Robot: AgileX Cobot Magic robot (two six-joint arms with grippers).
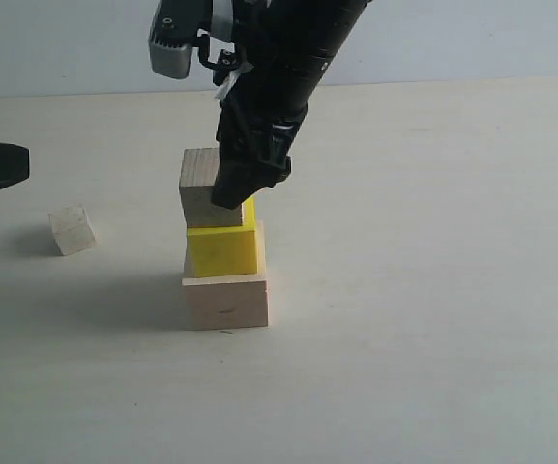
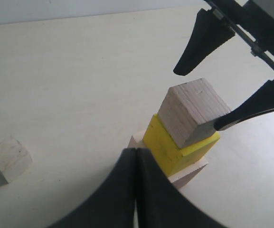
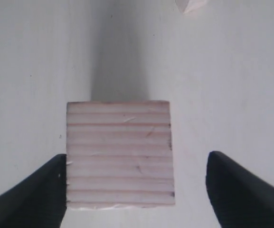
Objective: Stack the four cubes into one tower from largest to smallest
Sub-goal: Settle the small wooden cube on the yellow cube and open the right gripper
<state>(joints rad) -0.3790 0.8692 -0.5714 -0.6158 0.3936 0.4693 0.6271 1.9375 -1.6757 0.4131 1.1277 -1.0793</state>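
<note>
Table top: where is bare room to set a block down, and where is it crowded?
Exterior view: the table right of the tower and the strip in front are bare. Crowded: the left, with the smallest cube and left hand; the right hand hangs at the tower top.

Smaller cube (image 1: 204, 188), seemingly overhanging, on medium cube (image 1: 222, 251), on largest cube (image 1: 225, 302), smallest cube (image 1: 72, 230) left
</note>
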